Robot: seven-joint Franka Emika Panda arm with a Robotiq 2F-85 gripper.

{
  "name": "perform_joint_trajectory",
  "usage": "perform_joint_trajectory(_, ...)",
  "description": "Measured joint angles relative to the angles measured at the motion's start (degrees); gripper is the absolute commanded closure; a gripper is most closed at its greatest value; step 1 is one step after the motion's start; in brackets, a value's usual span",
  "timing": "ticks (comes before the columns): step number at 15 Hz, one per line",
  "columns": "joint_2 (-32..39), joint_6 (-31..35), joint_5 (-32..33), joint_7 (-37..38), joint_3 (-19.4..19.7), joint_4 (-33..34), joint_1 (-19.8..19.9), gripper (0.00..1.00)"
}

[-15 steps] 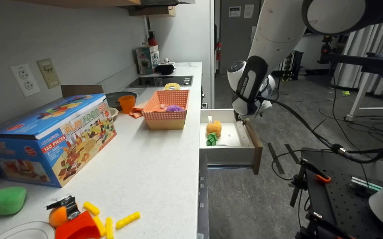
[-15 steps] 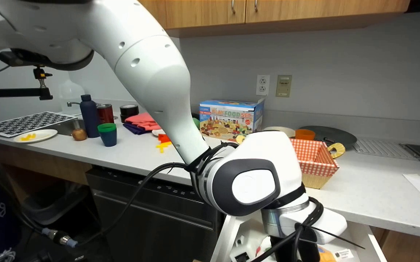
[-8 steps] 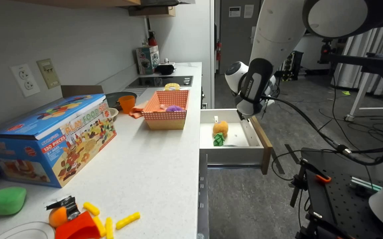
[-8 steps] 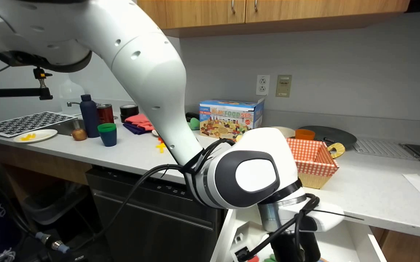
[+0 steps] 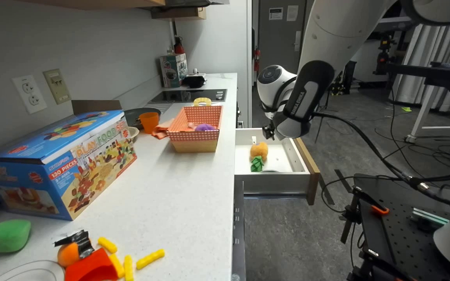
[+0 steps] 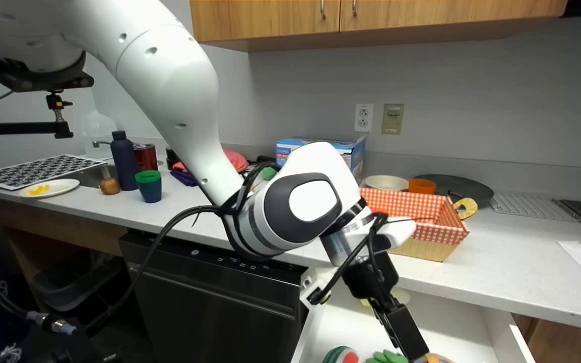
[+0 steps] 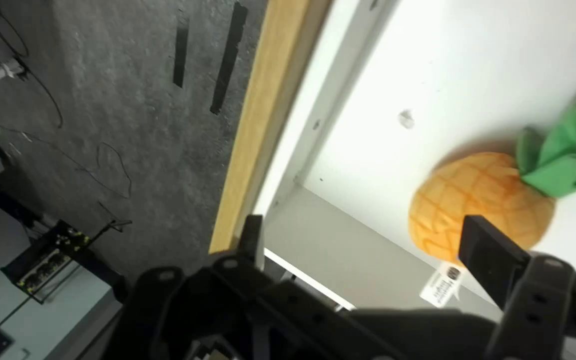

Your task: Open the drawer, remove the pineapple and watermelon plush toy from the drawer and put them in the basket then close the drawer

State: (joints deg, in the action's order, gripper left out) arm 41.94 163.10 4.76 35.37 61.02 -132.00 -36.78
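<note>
The drawer (image 5: 275, 183) stands pulled out below the counter; its light-wood front edge (image 7: 263, 120) shows in the wrist view. The pineapple (image 5: 259, 149), orange with green leaves, lies inside it and also shows in the wrist view (image 7: 442, 200). The watermelon plush toy (image 6: 339, 355), striped green, white and red, lies in the drawer at the bottom edge of an exterior view, partly cut off. My gripper (image 7: 362, 225) is open and empty above the drawer, one finger in front of the pineapple. The orange checked basket (image 5: 193, 146) stands on the counter, also in an exterior view (image 6: 421, 249).
The counter edge (image 5: 232, 195) runs beside the drawer. A purple item (image 5: 204, 127) lies in the basket. A blue toy box (image 5: 92, 168), an orange cup (image 5: 149, 121) and a dark pan (image 6: 456, 189) stand on the counter. Cables (image 5: 365, 152) hang from the arm.
The drawer slid further out at first, carrying the pineapple along. My gripper then left the drawer's front edge, rose and tilted, and moved inward over the drawer.
</note>
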Motion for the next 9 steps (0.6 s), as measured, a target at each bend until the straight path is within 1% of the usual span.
perform_joint_trajectory(2, -1.1, 0.8, 0.0, -0.2, 0.2, -0.3, -1.1, 0.00)
perform_joint_trajectory(7, -1.3, 1.1, -0.1, -0.5, 0.4, -0.6, -1.2, 0.00)
perform_joint_trajectory(9, -1.6, 0.6, -0.2, -1.7, -1.2, 0.2, 0.2, 0.00)
